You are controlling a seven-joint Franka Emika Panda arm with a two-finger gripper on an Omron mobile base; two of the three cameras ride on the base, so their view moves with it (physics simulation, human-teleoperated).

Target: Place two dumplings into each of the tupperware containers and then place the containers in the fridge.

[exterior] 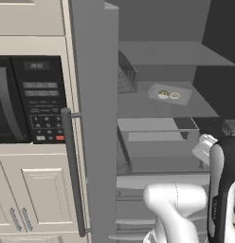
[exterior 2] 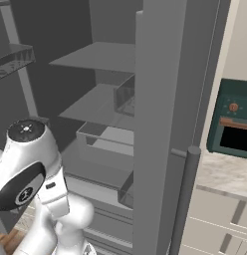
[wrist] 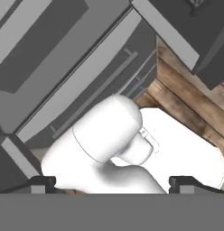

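Observation:
The fridge (exterior: 95, 118) stands open, its door swung toward me with a long bar handle (exterior: 72, 171). On a middle shelf inside rests a light-grey tupperware container (exterior: 183, 98) holding two dumplings (exterior: 163, 94), side by side. My gripper (wrist: 114, 185) is open with nothing between its fingertips (wrist: 41, 182); it points down toward the floor in front of the fridge's lower drawers, well away from the container. In the right base view the fridge door (exterior 2: 160, 124) hides most of the shelves.
A black microwave (exterior: 29, 99) with cabinet doors (exterior: 39, 190) below sits left of the fridge. A wire basket (exterior: 125, 78) and a drawer (exterior: 157, 130) are inside it. A dark green oven (exterior 2: 235, 124) stands on a counter (exterior 2: 225, 172). Wooden floor (wrist: 186, 94) lies below.

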